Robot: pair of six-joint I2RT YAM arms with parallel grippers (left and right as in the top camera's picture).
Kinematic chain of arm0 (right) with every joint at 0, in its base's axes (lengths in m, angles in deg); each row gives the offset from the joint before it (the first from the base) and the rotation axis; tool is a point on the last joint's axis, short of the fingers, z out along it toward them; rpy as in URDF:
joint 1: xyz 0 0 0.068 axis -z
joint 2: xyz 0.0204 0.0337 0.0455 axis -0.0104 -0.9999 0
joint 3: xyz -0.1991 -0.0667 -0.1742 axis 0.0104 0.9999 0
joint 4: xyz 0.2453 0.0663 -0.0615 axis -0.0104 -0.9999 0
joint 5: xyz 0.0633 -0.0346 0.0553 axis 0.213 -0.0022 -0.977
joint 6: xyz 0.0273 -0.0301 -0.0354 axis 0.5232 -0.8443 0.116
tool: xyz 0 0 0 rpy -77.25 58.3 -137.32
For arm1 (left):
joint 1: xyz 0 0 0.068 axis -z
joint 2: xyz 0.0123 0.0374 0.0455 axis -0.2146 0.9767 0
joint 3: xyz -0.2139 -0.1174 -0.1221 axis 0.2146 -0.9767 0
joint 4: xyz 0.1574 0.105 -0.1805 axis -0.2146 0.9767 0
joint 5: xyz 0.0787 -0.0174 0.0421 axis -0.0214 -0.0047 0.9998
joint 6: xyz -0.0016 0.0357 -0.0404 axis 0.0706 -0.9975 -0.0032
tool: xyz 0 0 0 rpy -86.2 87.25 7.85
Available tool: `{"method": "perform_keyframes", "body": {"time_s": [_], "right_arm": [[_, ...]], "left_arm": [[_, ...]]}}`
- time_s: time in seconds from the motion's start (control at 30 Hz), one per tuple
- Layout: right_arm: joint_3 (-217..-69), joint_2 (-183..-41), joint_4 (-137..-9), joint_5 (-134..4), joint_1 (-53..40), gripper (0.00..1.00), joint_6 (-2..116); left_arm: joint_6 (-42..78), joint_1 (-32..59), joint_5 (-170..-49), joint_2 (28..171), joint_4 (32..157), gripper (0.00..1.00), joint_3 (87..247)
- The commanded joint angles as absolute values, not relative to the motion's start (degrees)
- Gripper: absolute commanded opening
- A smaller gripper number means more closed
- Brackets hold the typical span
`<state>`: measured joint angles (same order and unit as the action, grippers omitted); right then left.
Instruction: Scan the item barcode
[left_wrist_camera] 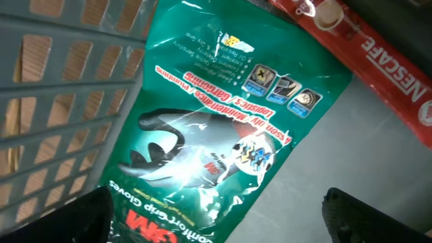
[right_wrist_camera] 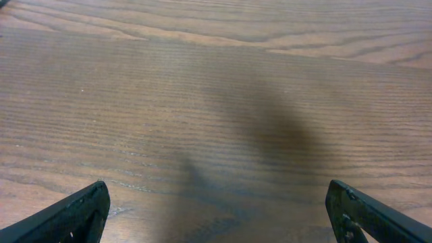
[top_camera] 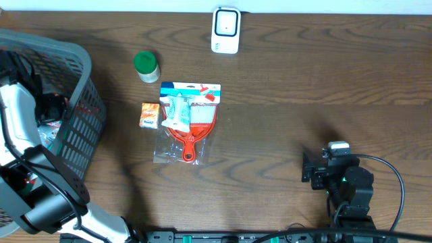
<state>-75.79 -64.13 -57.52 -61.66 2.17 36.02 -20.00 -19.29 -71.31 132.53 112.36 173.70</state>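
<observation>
Green glove packet [left_wrist_camera: 202,135]; grey basket [top_camera: 79,101].

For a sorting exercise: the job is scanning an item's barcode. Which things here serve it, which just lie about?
Job, likely: white box-shaped scanner; green plastic glove packet under the open left gripper.
Idle: green-lidded jar; small orange box; red Nescafe pack.

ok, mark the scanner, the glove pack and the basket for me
scanner [top_camera: 226,30]: overhead view, middle of its white front face.
glove pack [left_wrist_camera: 216,135]: left wrist view, centre of the green bag, on the glove picture.
basket [top_camera: 81,111]: overhead view, on its grey lattice side wall.
</observation>
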Motion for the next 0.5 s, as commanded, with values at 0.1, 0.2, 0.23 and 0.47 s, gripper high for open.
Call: {"method": "perform_keyframes", "body": {"time_s": [0.1, 0.2, 0.23, 0.47], "right_arm": [[-75.7, -64.1, -57.5, -61.6, 2.3, 0.99, 36.7], [-75.7, -64.1, -57.6, -61.6, 2.3, 0.99, 36.7], [-75.7, -64.1, -57.6, -61.5, 2.3, 0.99, 36.7], [-75.7, -64.1, -58.0, -61.5, 2.3, 0.99, 36.7]], "left_arm": [[-27.9, -19.5, -75.0, 132.9, 112.4, 0.98, 173.2], [-28.1, -19.5, -77.3, 134.3, 112.3, 0.98, 173.2], [-28.0, -19.5, -78.2, 135.0, 112.3, 0.98, 173.2], [-28.0, -19.8, -82.3, 140.8, 112.2, 0.98, 173.2]]}}
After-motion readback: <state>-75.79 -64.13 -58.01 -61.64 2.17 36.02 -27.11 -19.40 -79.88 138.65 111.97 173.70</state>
